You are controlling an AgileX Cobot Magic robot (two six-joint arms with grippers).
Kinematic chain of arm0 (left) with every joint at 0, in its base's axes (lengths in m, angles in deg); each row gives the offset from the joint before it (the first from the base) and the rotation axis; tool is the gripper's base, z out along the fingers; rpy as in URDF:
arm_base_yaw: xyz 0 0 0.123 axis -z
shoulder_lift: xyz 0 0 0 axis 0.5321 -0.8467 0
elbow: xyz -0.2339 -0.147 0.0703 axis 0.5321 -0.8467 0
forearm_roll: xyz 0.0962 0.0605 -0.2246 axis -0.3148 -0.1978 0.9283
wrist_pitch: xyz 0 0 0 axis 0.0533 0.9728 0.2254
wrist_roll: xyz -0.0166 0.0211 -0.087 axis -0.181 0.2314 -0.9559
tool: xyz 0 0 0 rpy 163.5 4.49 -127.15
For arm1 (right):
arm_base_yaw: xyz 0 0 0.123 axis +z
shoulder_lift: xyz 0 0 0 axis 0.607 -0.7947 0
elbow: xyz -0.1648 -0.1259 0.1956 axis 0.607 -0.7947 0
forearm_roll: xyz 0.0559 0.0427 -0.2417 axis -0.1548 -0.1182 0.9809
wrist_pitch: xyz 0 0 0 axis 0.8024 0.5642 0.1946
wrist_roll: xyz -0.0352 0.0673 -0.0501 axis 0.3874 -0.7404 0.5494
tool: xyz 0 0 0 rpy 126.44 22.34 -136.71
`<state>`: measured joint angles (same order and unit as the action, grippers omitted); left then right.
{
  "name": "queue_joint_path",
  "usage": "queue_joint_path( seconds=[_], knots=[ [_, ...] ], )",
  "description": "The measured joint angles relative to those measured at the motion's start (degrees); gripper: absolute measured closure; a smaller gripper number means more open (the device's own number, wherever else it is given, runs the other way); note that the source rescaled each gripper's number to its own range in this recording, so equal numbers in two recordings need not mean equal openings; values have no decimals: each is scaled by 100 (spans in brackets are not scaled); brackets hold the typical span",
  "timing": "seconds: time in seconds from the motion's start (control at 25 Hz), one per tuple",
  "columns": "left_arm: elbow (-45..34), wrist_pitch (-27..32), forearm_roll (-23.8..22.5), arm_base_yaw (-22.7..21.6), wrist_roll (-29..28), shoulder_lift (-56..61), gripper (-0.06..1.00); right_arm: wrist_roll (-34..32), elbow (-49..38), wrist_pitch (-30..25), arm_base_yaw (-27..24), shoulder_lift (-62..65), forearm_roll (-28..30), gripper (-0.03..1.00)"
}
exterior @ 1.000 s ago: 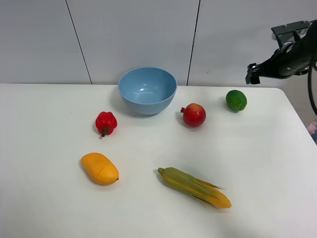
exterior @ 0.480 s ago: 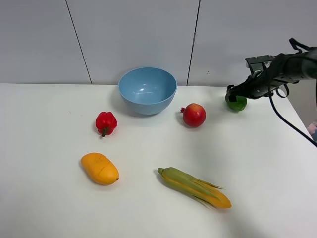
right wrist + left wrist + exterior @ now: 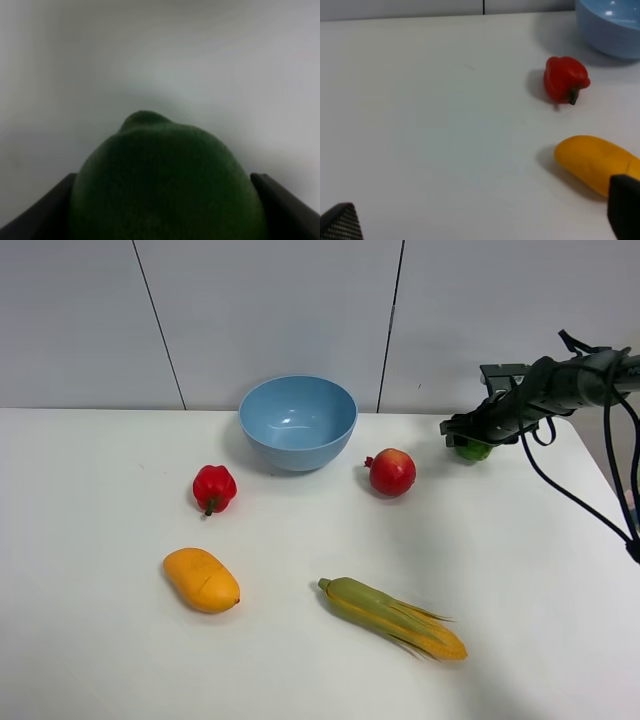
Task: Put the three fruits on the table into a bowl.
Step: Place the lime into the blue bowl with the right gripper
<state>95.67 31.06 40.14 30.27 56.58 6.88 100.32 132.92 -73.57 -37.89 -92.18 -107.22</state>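
Note:
At the table's far right, the green lime is mostly covered by my right gripper, which is shut on it. In the right wrist view the lime fills the space between the two dark fingers. The red pomegranate lies right of the light-blue bowl, which holds nothing. The orange-yellow mango rests at front left, and it is also visible as the mango near my left gripper, which is open and holds nothing.
A red bell pepper sits left of the bowl, with the pepper also in the left wrist view below the bowl's wall. A corn cob lies at front centre. The white table ends at a grey wall.
My right arm came down from above the table's far right corner onto the lime and its jaws shut on it. The other objects have not moved.

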Motion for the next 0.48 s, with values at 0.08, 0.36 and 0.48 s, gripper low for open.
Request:
queue_joint_path(
  seconds=[0.08, 0.36, 0.48],
  knots=[
    [0, 0, 0, 0, 0, 0, -5, -5, 75, -221, 54, 12, -22, 96],
    [0, 0, 0, 0, 0, 0, -5, 1, 730, -958, 512, 603, -545, 96],
    [0, 0, 0, 0, 0, 0, -5, 1, 1300, -1275, 813, 754, -719, 96]
  ],
)
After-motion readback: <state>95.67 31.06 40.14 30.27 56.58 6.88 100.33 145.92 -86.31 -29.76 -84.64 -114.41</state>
